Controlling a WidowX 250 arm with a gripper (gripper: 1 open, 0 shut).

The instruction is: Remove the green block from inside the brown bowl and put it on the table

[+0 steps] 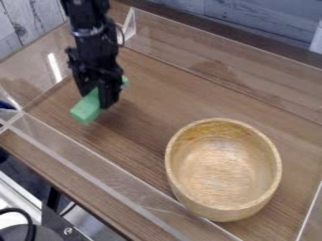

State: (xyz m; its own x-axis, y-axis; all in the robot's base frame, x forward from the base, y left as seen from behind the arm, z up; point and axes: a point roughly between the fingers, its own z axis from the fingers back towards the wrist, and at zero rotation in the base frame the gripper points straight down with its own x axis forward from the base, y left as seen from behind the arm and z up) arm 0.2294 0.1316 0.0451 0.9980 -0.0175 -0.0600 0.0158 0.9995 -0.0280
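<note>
While clamped on the green block [86, 108], the end effector [98, 97] hangs low — brown bowl [224, 168] apart.

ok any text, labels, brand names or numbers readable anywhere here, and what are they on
None can be read.
The green block, the brown bowl, the table and the gripper all show plain surfaces with no lettering.
The clear acrylic walls carry only glare, no marks.
</note>
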